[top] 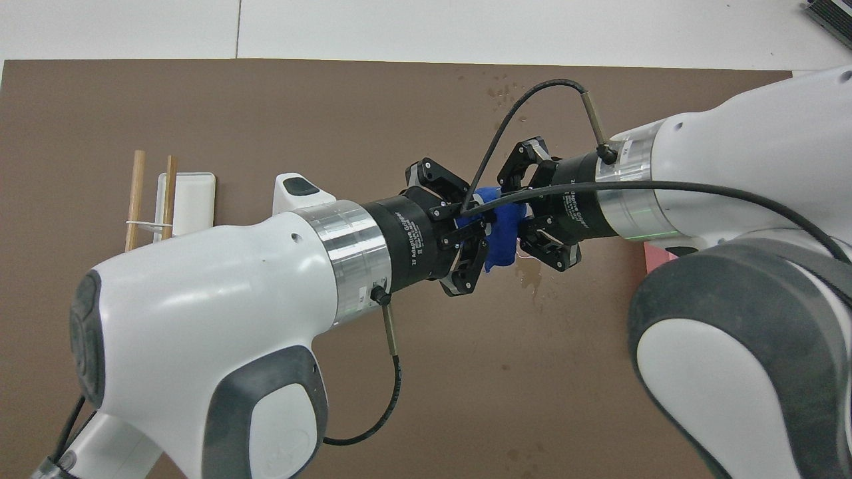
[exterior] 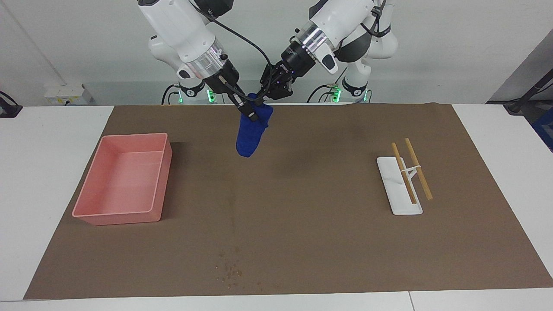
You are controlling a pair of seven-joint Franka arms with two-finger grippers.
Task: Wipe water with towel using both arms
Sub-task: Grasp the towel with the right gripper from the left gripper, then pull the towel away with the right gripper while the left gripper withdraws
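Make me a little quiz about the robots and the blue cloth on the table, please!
1. True or false: the towel lies flat on the brown mat.
2. What is holding the towel? A) only the left tool B) only the right tool C) both the left tool and the right tool
3. Fill in: the two wooden sticks rest on a ____ stand.

Key:
1. False. It hangs in the air from the left tool.
2. A. It is shut on its top; the right tool is still closing.
3. White. It sits toward the left arm's end of the table; the pink tray sits toward the right arm's end.
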